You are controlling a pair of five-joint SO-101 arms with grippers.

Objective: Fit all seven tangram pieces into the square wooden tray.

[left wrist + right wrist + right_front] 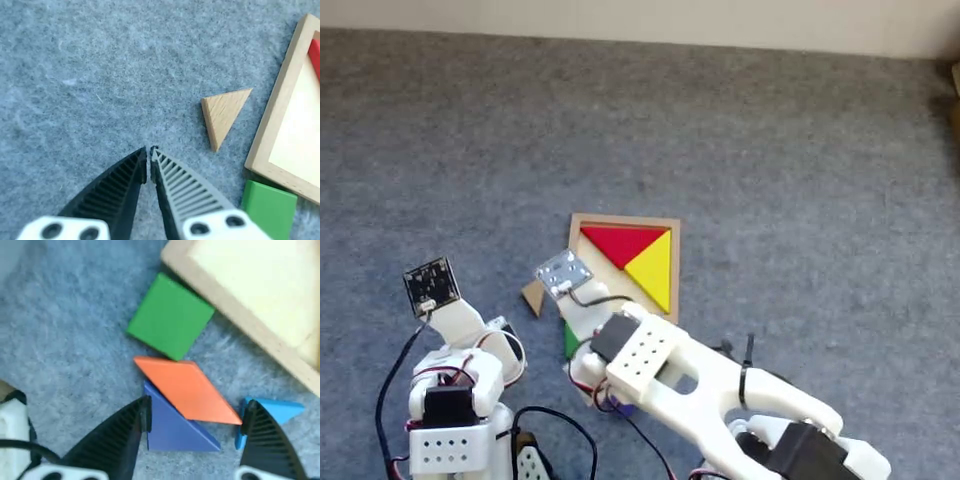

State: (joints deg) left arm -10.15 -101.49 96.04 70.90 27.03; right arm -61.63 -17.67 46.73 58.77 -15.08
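Note:
The square wooden tray (576,226) holds a red triangle (618,242) and a yellow triangle (656,270). Outside the tray's near corner (235,315) lie a green square (170,315), an orange parallelogram (192,390) resting on a dark blue triangle (172,432), and a light blue triangle (275,410). My right gripper (196,415) is open, one finger on each side of the orange parallelogram. A plain wooden triangle (222,114) lies on the carpet beside the tray (277,115). My left gripper (149,151) is shut on nothing, a short way from that triangle.
Grey carpet covers the whole work surface, with wide free room beyond and to both sides of the tray. The right arm (720,385) reaches in from the lower right and hides the loose pieces from above. The left arm's base (450,400) stands at the lower left.

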